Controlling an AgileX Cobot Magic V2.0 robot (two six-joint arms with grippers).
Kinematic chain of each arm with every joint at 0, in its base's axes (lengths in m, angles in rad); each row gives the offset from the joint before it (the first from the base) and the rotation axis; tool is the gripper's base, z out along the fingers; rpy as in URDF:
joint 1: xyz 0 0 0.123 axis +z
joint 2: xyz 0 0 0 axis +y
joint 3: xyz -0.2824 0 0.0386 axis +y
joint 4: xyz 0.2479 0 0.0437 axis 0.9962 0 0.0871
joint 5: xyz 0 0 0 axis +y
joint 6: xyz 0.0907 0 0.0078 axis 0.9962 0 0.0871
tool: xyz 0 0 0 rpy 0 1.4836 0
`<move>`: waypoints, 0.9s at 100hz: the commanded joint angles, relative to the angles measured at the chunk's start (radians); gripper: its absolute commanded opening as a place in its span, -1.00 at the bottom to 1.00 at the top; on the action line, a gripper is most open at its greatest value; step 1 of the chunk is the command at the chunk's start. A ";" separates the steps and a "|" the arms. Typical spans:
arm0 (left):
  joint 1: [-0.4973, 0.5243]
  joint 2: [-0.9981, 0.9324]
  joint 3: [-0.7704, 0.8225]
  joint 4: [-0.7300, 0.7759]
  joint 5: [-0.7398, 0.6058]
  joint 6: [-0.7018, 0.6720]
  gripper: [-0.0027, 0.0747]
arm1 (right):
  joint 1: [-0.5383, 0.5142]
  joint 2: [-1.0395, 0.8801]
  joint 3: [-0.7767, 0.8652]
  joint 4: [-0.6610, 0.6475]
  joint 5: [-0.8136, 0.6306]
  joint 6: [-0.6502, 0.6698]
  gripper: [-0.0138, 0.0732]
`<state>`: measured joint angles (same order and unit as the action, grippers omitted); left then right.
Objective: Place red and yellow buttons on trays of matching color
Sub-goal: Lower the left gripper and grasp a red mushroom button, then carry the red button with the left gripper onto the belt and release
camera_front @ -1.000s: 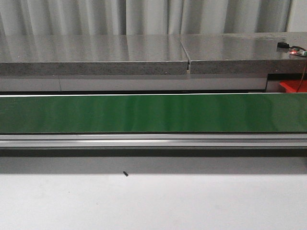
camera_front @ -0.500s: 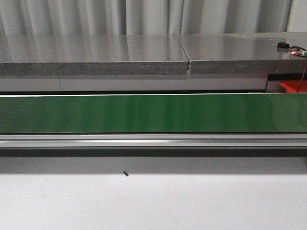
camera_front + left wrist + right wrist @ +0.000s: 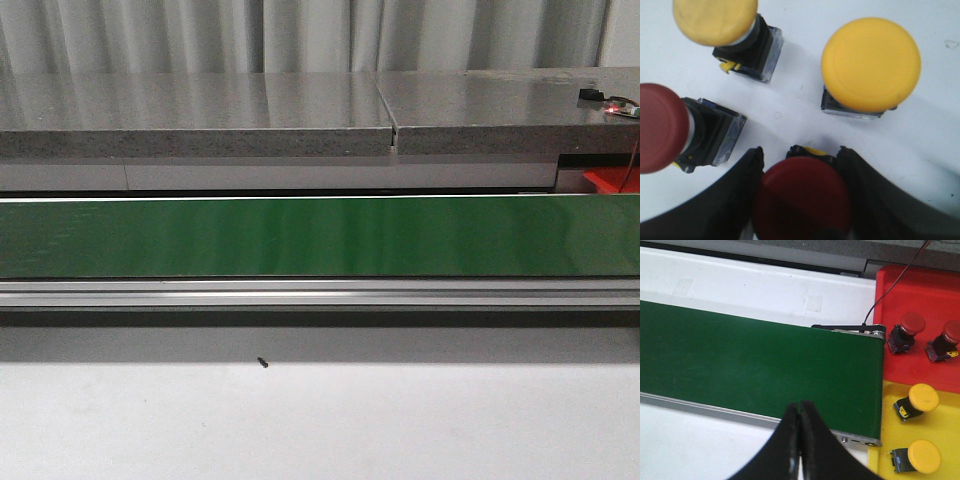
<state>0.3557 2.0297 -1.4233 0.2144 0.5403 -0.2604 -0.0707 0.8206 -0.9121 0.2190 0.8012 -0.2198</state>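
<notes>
Across the last second the front view showed no change at all: the green conveyor belt [image 3: 320, 237] lay bare from end to end, the small dark speck [image 3: 262, 363] on the white table [image 3: 320, 430] had not shifted, and neither arm had entered that view. That stillness suggested the work of the moment was happening off to the sides, out of the front camera's sight, and that no button was riding the belt yet. In the left wrist view the left gripper [image 3: 800, 200] stood with its dark fingers [image 3: 737, 195] spread around a red button [image 3: 801, 200], one finger on either side of the cap and right up against it; whether they were already pressing it or only bracketing it could not be told for certain from this close, slightly blurred angle. Near it on the white surface stood a second red button [image 3: 662, 134] upright, a yellow button [image 3: 871, 64] upright, and another yellow button [image 3: 715, 21] further off, all still unsorted. The right gripper [image 3: 800, 440] hung clenched and empty over the near edge of the belt, its fingers pressed flat together. Beside the belt's end, the red tray [image 3: 935, 305] already held two red buttons and the yellow tray [image 3: 945, 430] two yellow ones, so the sorting looked partly done.
</notes>
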 commanded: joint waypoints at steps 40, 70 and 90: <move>0.002 -0.186 -0.031 -0.007 0.082 0.000 -0.54 | 0.002 -0.007 -0.026 0.002 -0.054 -0.009 -0.84; -0.054 -0.337 -0.031 -0.008 0.170 0.000 -0.54 | 0.002 -0.007 -0.026 0.002 -0.055 -0.009 -0.84; -0.135 -0.394 -0.031 -0.024 0.230 0.001 -0.54 | 0.002 -0.007 -0.026 0.002 -0.055 -0.009 -0.84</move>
<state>0.2557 1.7009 -1.4233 0.2008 0.7786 -0.2586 -0.0707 0.8206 -0.9121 0.2190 0.8012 -0.2198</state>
